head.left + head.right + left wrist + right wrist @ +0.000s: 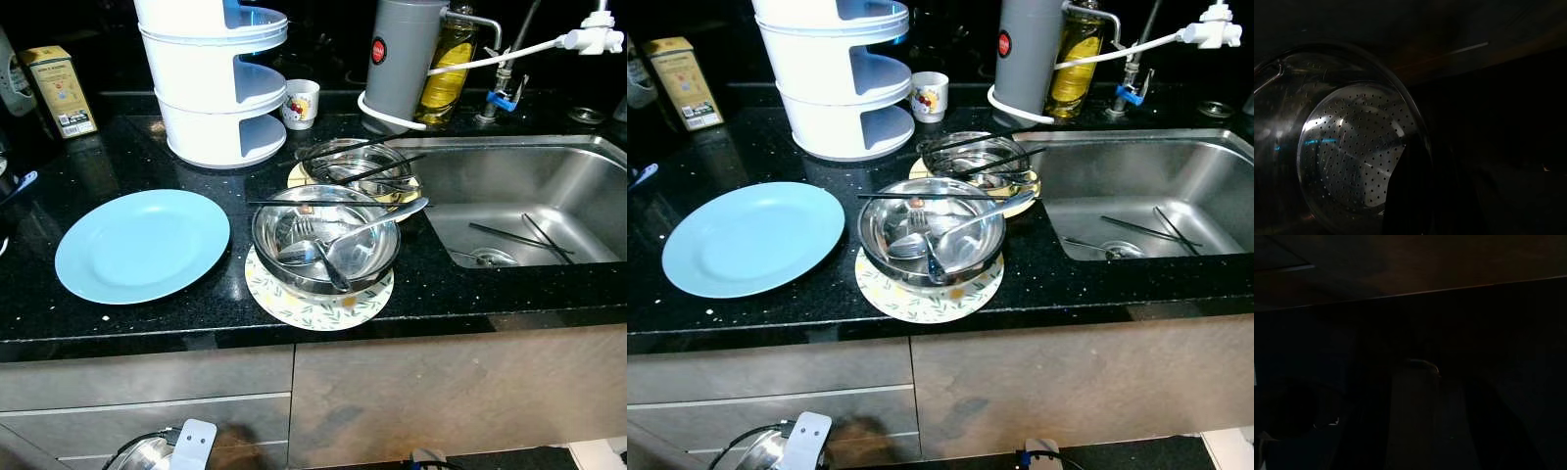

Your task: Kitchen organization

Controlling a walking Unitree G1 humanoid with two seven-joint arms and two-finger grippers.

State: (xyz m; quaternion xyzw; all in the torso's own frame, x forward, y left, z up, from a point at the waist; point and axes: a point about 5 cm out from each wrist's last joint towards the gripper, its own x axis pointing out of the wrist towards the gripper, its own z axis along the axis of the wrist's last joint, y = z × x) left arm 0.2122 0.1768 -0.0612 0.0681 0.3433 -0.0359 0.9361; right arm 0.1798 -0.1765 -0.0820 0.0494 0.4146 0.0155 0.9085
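Observation:
My left arm hangs low in front of the cabinets. Its gripper is shut on a perforated steel colander, whose shiny rim shows at the bottom of the head views. One dark finger lies across the colander's edge. On the black counter lies a light blue plate. Beside it a steel bowl holding spoons sits on a patterned plate. Behind it, a second steel bowl holds black chopsticks. My right arm hangs idle in the dark.
A white tiered rack and a small cup stand at the back. The steel sink on the right holds chopsticks. Behind it stand a grey canister, an oil bottle and a tap. A yellow box stands far left.

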